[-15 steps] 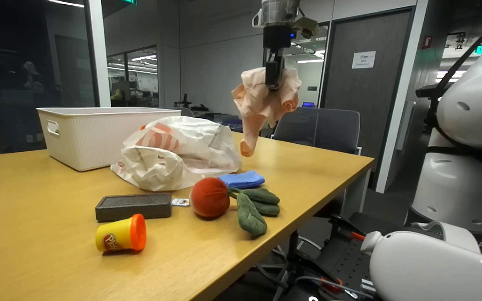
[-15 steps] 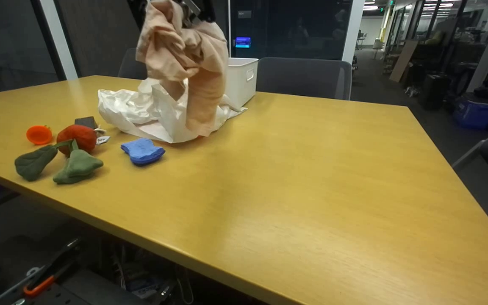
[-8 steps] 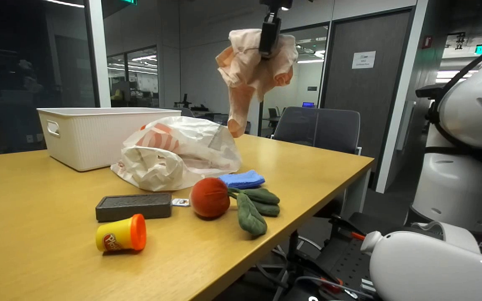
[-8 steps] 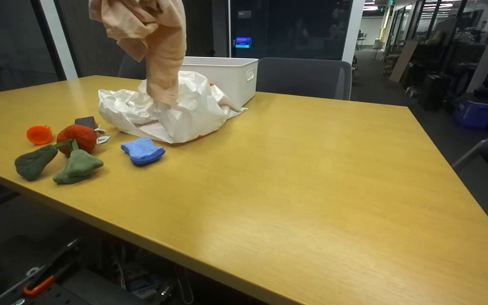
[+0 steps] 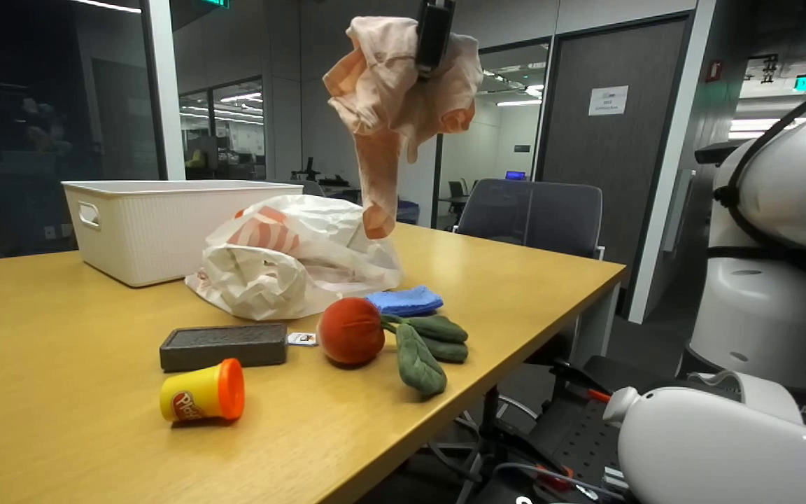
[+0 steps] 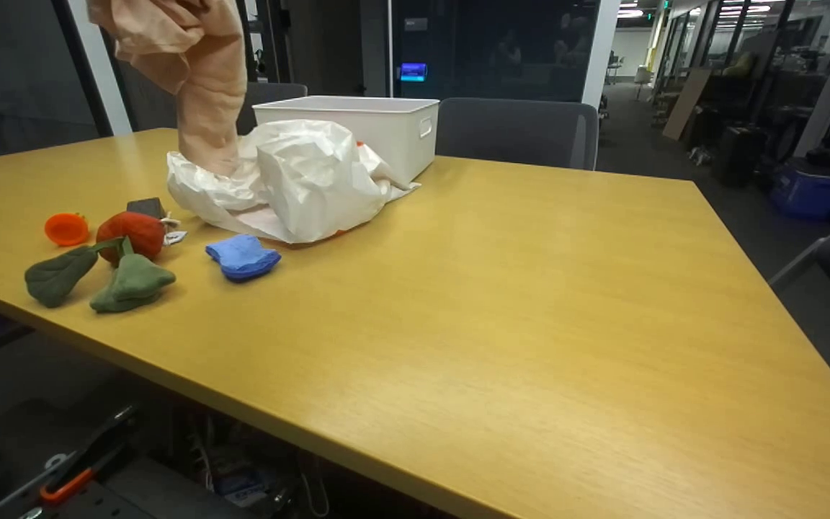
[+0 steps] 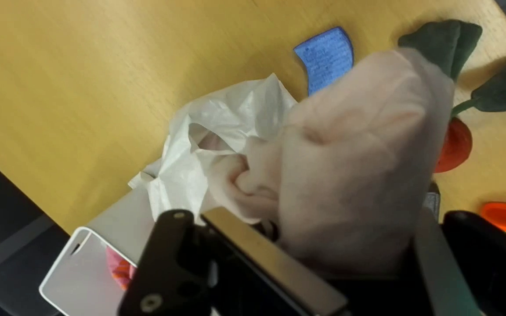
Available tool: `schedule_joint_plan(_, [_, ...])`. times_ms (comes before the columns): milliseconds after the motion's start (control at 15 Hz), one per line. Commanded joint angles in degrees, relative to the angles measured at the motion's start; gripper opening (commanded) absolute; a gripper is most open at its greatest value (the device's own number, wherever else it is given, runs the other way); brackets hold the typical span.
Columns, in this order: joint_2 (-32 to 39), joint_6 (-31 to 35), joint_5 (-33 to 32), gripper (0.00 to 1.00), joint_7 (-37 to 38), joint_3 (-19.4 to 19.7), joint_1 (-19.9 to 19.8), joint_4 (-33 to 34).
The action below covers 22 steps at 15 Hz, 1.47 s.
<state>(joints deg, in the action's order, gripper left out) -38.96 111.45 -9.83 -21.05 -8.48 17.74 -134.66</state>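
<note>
Up above the table (image 5: 508, 280): gripper (image 5: 425, 68) pinching a peach cloth (image 5: 385, 91)

In an exterior view, the peach cloth is all bunched around the fingers (image 5: 435, 35), with a long tail dangling by a crumpled white bag (image 5: 333, 248). White bin (image 5: 172, 227) behind the bag. Nearer the camera: folded blue cloth (image 5: 406, 301), red plush veggie (image 5: 350, 332) with green leaves (image 5: 420, 364), dark block (image 5: 224, 346), Play-Doh tub (image 5: 196, 397).

In an exterior view, the top edge crops the peach cloth (image 6: 210, 94) and its tail overlaps the bag; can't tell if they touch.

In the wrist view, the fingers are nearly shut with the peach cloth squished between them. Something pink-and-orange (image 7: 120, 267) is inside the bin.
</note>
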Motion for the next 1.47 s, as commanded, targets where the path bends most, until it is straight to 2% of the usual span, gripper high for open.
schedule_joint_plan(0, [2.8, 1.4, 0.3, 0.1, 0.3, -3.1, 2.4, 1.7])
schedule_joint_plan(267, [8.3, 3.0, -0.9, 0.1, 1.3, -6.0, 3.0, 1.8])
schedule_joint_plan(533, [16.3, 4.0, -3.2, 0.09, 3.0, -7.9, 1.9, 3.2])
schedule_joint_plan(600, [19.0, 5.1, -5.1, 0.09, 1.4, -6.6, 0.5, 3.8])
schedule_joint_plan(1000, [28.4, 7.2, -18.8, 0.1, 2.2, -5.9, -4.6, 6.5])
schedule_joint_plan(1400, [35.1, 8.0, -15.8, 0.12, -3.3, -4.2, -4.8, 9.0])
